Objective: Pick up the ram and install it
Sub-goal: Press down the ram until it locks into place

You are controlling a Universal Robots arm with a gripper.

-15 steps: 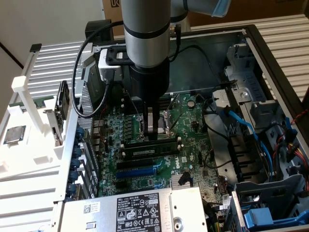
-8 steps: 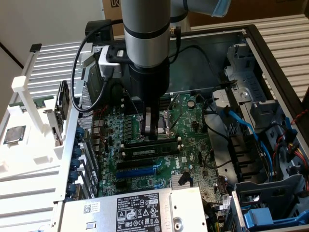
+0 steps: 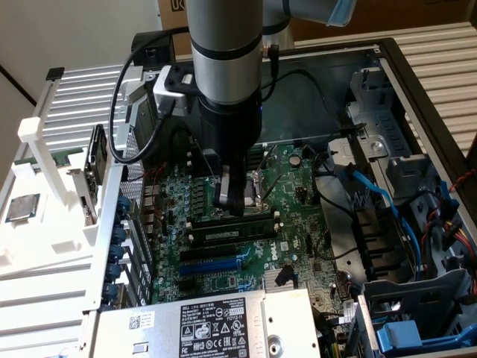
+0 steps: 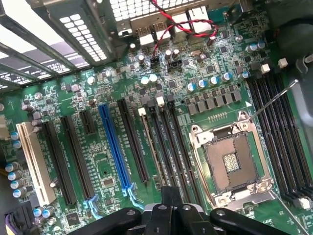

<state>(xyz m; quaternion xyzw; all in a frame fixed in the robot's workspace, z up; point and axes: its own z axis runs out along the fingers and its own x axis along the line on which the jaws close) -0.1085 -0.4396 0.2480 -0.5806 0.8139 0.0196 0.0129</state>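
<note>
At the exterior view's left we see one white rack (image 3: pixel 45 160) with one square silver processor chip (image 3: pixel 22 207) lying on it. Next comes the open computer case (image 3: pixel 417 82), with one green motherboard (image 3: pixel 298 224) on its floor.

Over the middle of the board hangs the one gripper (image 3: pixel 235 200), pointing straight down with its fingers drawn tight together. We can make out nothing clamped between them. Just below its tips we count one ram (image 3: pixel 227 233), a long dark stick with a pale label, lying along the memory slots. Whether the tips touch it we cannot tell. Nearer the camera there is one blue expansion slot (image 3: pixel 212 265), then one grey power supply (image 3: pixel 216 324) with a black label. Further right, blue cables (image 3: pixel 373 195) run beside the drive cage (image 3: pixel 406 168).

In the wrist view we count one white slot (image 4: pixel 32 164), one blue expansion slot again (image 4: pixel 115 147), several white end clips (image 4: pixel 160 100) on the long black slots, one twisted red-and-black wire pair (image 4: pixel 183 24) and one open, empty processor socket (image 4: pixel 234 161). The gripper (image 4: pixel 171 208) sits closed above the black slots beside that socket.
</note>
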